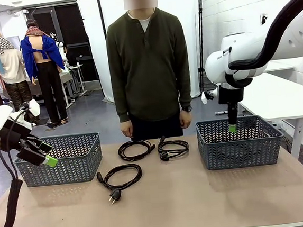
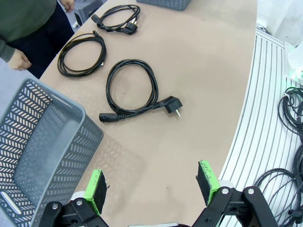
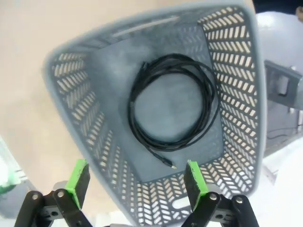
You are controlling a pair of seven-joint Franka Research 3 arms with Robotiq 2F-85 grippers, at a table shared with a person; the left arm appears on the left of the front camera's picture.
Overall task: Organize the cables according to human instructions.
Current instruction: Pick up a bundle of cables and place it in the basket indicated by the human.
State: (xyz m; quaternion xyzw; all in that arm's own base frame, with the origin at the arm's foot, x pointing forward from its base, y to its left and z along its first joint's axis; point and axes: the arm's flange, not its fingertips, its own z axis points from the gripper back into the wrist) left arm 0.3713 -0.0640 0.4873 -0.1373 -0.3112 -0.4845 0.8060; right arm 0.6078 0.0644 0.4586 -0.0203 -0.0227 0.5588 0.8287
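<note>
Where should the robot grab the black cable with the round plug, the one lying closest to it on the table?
Probably the loop of that cable, on the side away from its plug. It lies flat on the table, so the open left hand should come straight down, one finger either side of the thin cord.

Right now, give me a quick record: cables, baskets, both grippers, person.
on table: three coiled cables, apart: near cable, far-left cable, far-right cable
fourth cable: coiled on the floor of the right basket
left basket: at the table's left end
left gripper: fingers open, holding nothing, beside left basket
right gripper: fingers open, holding nothing, above right basket
person: standing at far side, hands hanging down
</note>
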